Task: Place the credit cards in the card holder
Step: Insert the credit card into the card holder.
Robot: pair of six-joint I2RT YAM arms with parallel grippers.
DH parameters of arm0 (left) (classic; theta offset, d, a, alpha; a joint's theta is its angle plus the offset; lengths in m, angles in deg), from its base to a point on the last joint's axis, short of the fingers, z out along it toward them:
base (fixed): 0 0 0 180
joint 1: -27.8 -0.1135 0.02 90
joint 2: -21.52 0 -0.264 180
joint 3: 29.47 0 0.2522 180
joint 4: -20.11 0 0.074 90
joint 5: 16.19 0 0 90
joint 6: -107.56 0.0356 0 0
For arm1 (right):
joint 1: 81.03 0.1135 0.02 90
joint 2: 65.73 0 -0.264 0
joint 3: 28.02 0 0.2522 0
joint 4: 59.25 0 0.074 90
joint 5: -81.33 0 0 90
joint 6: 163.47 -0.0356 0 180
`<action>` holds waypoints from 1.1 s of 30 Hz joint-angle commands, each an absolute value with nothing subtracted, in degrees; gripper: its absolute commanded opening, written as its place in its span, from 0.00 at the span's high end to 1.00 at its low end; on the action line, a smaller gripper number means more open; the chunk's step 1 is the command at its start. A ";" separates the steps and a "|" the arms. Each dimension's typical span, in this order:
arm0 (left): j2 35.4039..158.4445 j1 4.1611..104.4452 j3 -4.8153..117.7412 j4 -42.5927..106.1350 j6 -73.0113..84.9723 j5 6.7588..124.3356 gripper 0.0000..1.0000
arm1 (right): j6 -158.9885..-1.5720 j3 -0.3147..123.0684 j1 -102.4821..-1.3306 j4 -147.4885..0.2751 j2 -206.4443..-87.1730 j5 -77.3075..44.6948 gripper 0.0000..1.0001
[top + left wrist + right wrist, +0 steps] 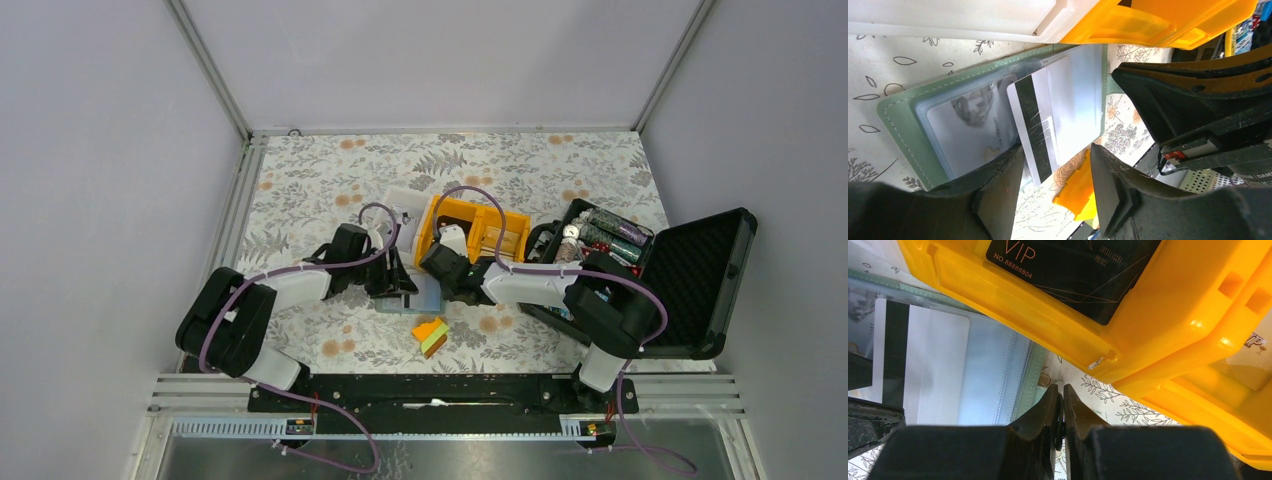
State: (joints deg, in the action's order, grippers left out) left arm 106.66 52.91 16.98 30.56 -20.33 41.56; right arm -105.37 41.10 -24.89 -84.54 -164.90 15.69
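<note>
While the right pincer (1063, 392), closed on the small strap tab, sat at the edge of the card holder (900, 120), apparently pinning it to the desk (878, 65), the left pincer (1055, 152) stood open astride the white striped card (1035, 125), which lay half inside a clear pocket just ahead.

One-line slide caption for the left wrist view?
Left gripper open around a white black-striped card lying on the open grey-green card holder beside a yellow plastic bin.
</note>
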 commanded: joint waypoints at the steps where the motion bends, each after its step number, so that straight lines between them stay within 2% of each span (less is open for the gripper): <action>1: 105.57 53.49 18.46 35.88 -17.01 47.02 0.47 | -106.13 42.83 -24.61 -85.47 -165.39 17.35 1.00; 9: 108.53 57.54 21.65 34.98 -18.70 47.18 0.55 | -106.17 42.89 -24.52 -85.44 -165.64 17.18 1.00; 18: 110.00 64.66 27.34 40.54 -19.01 55.35 0.56 | -106.59 42.63 -24.34 -85.43 -165.56 17.33 1.00; 21: 109.01 65.06 27.08 40.53 -18.92 57.22 0.55 | -106.90 42.23 -24.34 -85.48 -165.08 17.63 1.00; 26: 105.45 65.07 25.30 40.87 -18.44 59.15 0.46 | -107.28 41.47 -24.29 -86.06 -163.21 18.76 0.99; 28: 102.77 64.99 24.13 40.88 -18.10 60.49 0.39 | -107.66 41.38 -24.27 -86.64 -162.00 19.35 0.90; 30: 99.44 64.98 22.84 41.01 -17.90 62.45 0.30 | -107.73 40.95 -24.33 -87.10 -160.33 19.78 0.75; 33: 93.44 64.98 21.35 41.50 -17.18 64.54 0.22 | -107.73 40.16 -24.34 -87.49 -157.07 19.95 0.55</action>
